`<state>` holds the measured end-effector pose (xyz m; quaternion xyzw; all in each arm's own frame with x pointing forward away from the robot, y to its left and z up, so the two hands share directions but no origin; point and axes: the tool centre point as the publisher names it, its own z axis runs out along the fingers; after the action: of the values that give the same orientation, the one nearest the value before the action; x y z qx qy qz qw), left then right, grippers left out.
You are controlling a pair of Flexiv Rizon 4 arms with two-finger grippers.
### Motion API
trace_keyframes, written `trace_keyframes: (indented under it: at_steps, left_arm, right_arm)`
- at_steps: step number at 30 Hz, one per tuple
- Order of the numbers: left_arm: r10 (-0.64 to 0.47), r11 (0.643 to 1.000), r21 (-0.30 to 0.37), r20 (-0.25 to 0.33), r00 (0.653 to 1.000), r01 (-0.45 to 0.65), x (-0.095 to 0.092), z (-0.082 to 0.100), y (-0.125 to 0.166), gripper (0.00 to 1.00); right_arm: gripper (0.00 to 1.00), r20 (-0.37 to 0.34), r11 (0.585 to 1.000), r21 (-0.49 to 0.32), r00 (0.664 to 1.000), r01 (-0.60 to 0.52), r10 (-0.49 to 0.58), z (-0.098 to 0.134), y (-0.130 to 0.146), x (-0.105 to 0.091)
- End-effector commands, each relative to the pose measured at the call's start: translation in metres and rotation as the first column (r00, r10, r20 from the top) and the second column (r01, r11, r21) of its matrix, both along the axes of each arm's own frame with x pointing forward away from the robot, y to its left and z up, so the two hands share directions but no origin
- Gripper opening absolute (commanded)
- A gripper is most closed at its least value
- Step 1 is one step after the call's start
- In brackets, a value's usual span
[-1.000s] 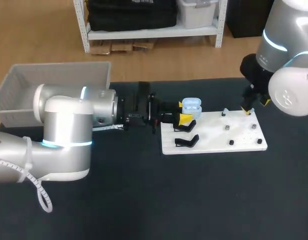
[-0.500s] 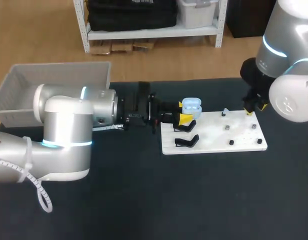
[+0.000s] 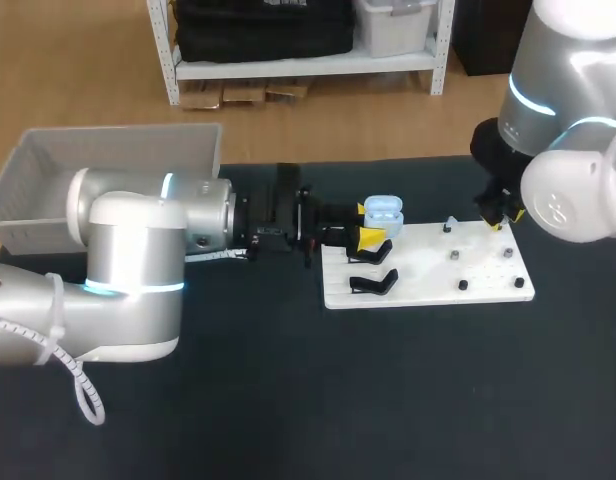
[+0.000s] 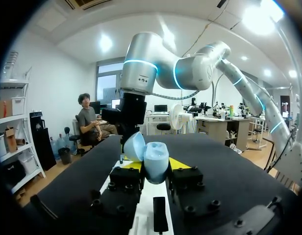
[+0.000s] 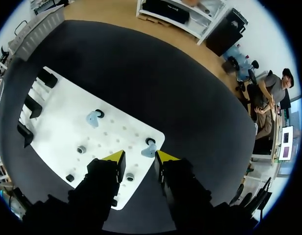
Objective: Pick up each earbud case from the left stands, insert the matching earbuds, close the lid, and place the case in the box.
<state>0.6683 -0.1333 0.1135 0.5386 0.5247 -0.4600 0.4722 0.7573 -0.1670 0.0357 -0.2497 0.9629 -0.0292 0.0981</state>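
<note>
Dark counter point(image 3: 288, 400) carries a white board point(image 3: 428, 285); box point(image 3: 48, 160) at its far left corner. Left claw point(image 3: 369, 226) grasps the open earbud case point(image 3: 384, 209); right claw point(image 5: 139, 157) grasps an earbud at the board.

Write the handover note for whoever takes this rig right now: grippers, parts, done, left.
Left gripper: shut on the open blue earbud case, at the board's left stands.
Right gripper: fingers closed on the earbud near the white board corner.
Second earbud is on its peg. Box is at the table's far left.
Done: case gripped, lid open.
Left: insert both earbuds, close lid, place case in box.
</note>
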Motion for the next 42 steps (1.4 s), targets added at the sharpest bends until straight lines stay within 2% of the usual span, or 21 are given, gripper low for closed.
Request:
trace_keyframes:
  at_steps: [1,26,42]
  left_arm:
    - [0.003,1.0,-0.004,0.003,1.0,-0.003,0.0,-0.001,0.0,0.0]
    - [0.003,1.0,-0.004,0.003,1.0,-0.003,0.0,-0.001,0.0,0.0]
    - [0.003,1.0,-0.004,0.003,1.0,-0.003,0.0,-0.001,0.0,0.0]
  right_arm:
    - [0.36,-0.004,1.0,-0.004,1.0,0.007,-0.007,0.0,0.001,0.002]
    - [0.32,0.004,0.999,-0.017,0.999,0.044,-0.044,-0.01,-0.008,0.006]
    - [0.26,-0.004,0.999,-0.017,0.999,0.05,-0.05,-0.014,-0.009,0.009]
